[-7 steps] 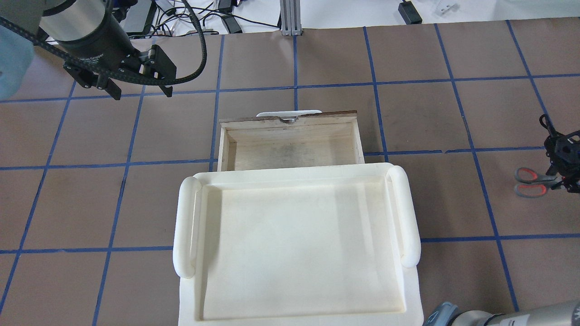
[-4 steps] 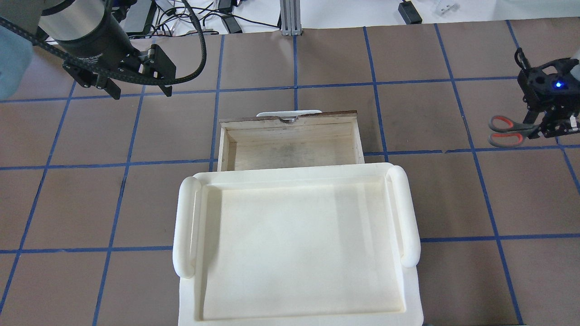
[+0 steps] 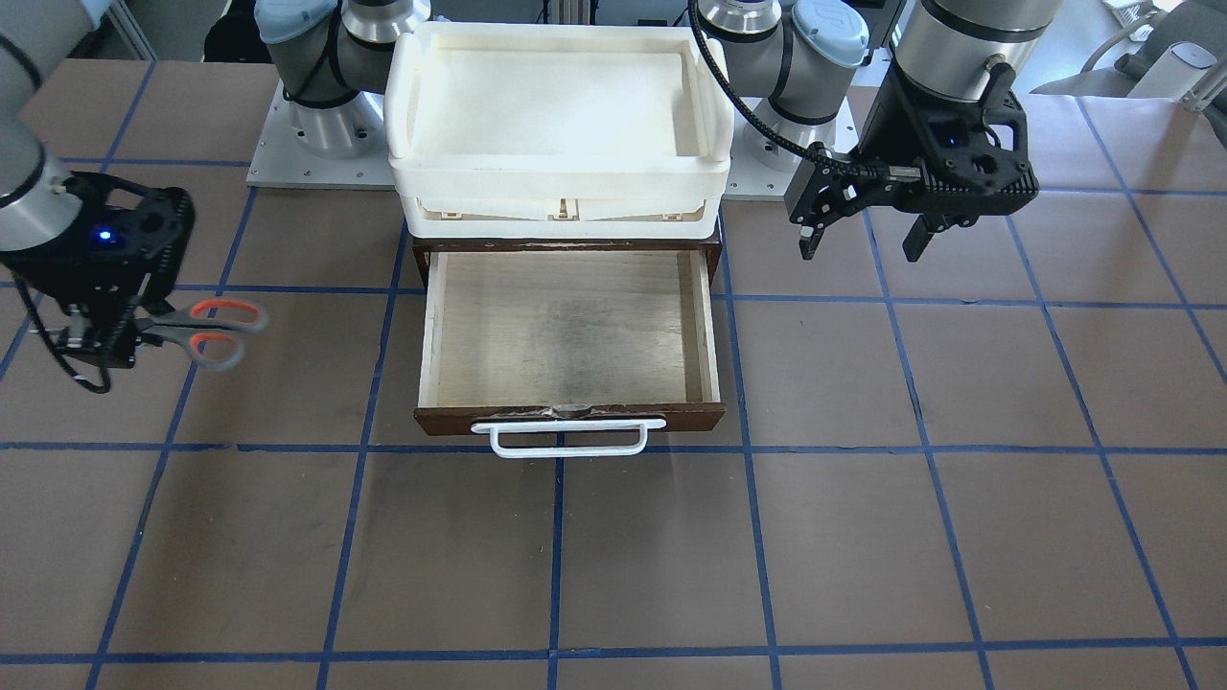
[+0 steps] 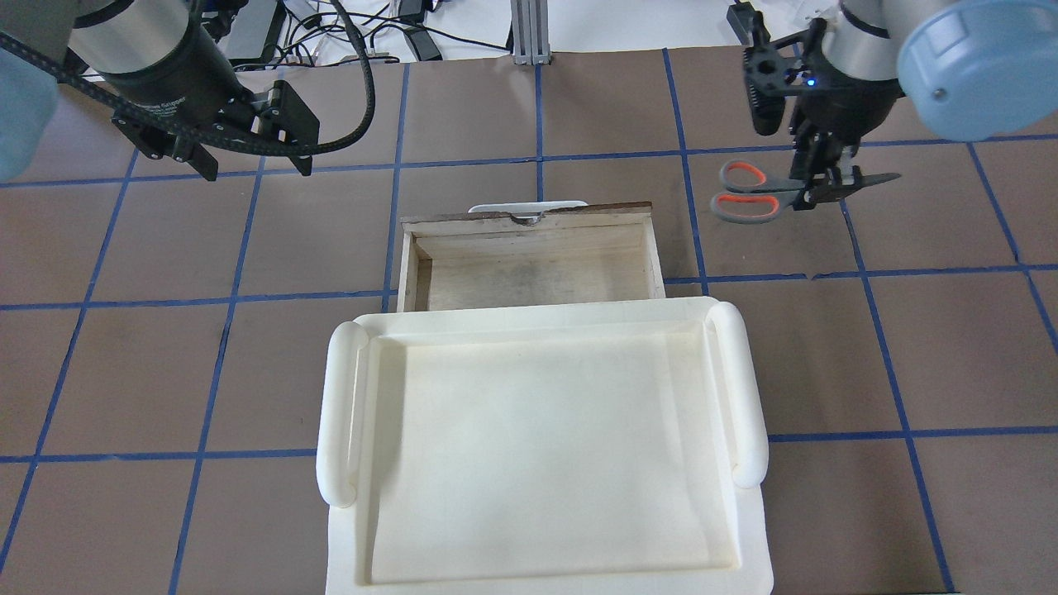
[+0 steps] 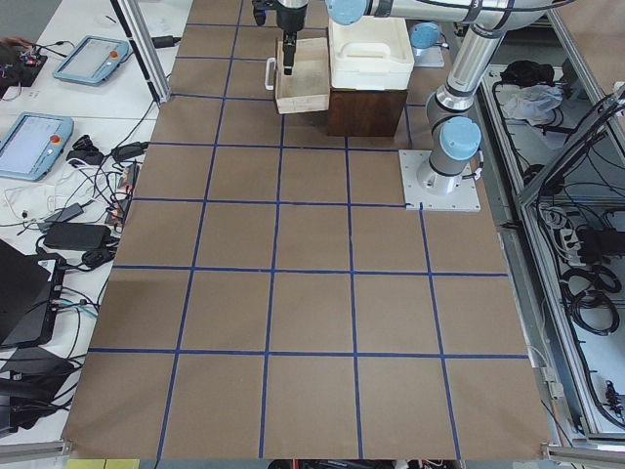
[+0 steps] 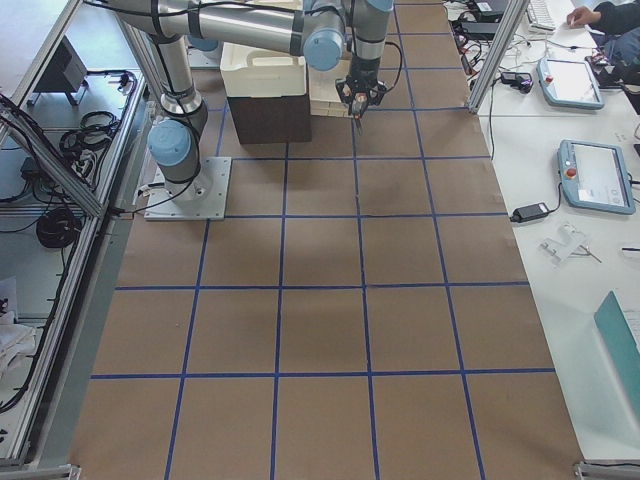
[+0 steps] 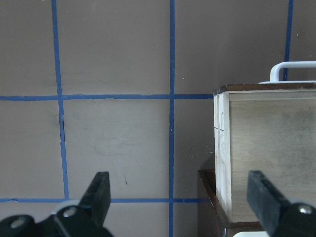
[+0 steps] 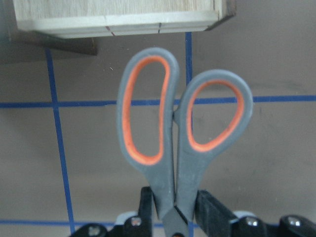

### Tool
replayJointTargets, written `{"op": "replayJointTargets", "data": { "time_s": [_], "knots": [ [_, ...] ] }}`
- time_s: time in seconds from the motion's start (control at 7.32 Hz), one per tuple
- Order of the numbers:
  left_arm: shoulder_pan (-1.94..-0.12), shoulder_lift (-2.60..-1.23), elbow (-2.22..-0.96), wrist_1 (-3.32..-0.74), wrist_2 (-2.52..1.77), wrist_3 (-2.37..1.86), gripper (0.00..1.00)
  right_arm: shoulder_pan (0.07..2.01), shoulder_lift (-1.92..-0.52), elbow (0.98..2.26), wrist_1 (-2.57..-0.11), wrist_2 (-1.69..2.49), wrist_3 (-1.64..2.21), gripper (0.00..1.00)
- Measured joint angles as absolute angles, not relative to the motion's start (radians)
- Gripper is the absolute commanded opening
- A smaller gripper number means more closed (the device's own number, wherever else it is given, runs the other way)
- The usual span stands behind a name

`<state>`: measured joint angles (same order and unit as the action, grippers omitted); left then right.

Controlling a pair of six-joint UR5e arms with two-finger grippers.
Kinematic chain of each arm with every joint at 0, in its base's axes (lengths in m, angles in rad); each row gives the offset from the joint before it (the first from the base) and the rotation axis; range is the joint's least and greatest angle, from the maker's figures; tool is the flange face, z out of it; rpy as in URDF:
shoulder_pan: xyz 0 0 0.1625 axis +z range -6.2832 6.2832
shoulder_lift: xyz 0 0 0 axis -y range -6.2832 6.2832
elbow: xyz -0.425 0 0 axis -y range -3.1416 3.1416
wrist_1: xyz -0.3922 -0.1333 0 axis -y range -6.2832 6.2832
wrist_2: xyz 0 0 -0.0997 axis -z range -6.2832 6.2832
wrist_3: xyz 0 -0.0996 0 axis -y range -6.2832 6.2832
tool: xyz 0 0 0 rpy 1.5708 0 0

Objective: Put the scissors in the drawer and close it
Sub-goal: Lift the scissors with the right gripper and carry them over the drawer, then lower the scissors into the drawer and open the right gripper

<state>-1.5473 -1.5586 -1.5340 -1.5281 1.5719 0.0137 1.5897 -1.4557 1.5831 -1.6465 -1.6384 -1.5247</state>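
From the front, the right end effector (image 3: pixel 120 335) pinches the scissors (image 3: pixel 206 331) aloft beside the open drawer (image 3: pixel 570 326); the left end effector (image 3: pixel 860 244) hangs wide and empty. At the right wrist, the scissors look light, stiff and slick, best held as here, at the neck.

Opposed, distant side cameras both seemingly show the drawer (image 5: pixel 308 83).

**No Lettering Legible From Where I Stand**

Nothing here can be read. A thin line of white print runs across the black collar (image 4: pixel 178 83) on the left arm (image 4: pixel 124 33), but it is too small to make out. The pendant screens (image 6: pixel 590 172) off to the side are just as illegible.
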Motion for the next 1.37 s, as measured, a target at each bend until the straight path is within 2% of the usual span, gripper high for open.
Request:
{"op": "replayJointTargets", "data": {
  "time_s": [0.27,0.68,1.37],
  "knots": [
    [-1.547,-1.559,-1.534,-1.528,1.572,0.014,1.00,1.773,-1.420,1.578,-1.668,-1.610,-1.350,0.00],
    [-1.547,-1.558,-1.534,-1.528,1.572,0.014,1.00,1.925,-1.342,1.576,-1.748,-1.525,-1.241,0.00],
    [-1.544,-1.557,-1.534,-1.528,1.571,0.014,1.00,1.983,-1.273,1.583,-1.801,-1.486,-1.167,0.00]
  ]
}}
